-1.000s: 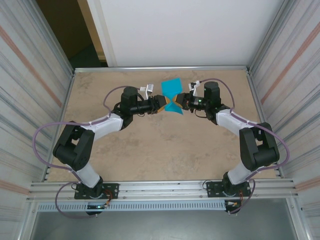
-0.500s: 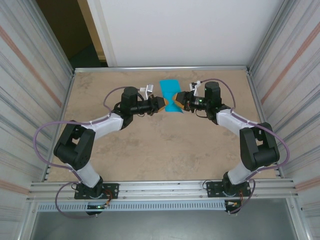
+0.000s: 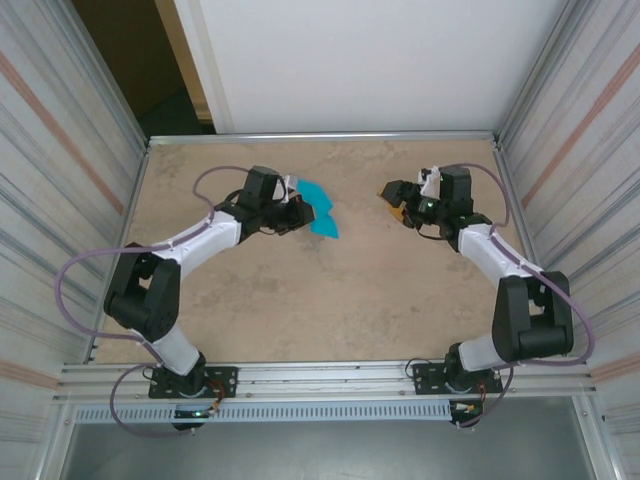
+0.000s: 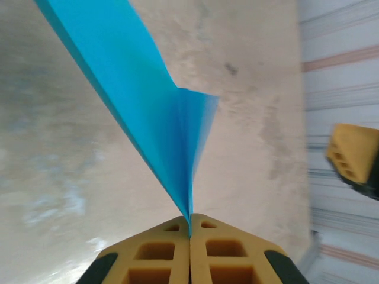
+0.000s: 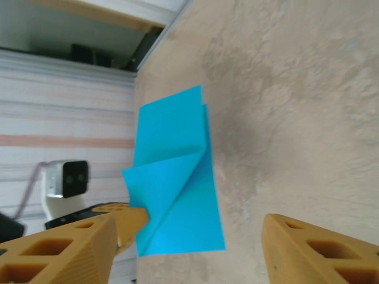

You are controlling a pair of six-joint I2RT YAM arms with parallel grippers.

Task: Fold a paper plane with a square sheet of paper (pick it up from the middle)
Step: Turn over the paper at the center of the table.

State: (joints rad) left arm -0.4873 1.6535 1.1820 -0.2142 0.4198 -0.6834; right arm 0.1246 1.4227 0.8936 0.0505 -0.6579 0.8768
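We find the left gripper (image 3: 298,211) over the far left-centre of the table (image 3: 300,300). In the left wrist view its (image 4: 190,220) jaws are pressed flat together, and they pinch a fold of the paper (image 4: 148,100). The paper (image 3: 321,209) extends from that grip toward the table centre. It is creased, not a flat square. In the right wrist view the paper (image 5: 174,177) shows a long folded body with a triangular flap laid over its near half, and it casts a shadow on the table beside it. We cannot tell whether its far edge touches the table.

The right gripper (image 3: 392,198) stands well apart from the paper, on the far right of the table. Its (image 5: 189,220) jaws are spread wide, with nothing between them. One of its fingers (image 4: 351,155) shows at the right edge of the left wrist view.
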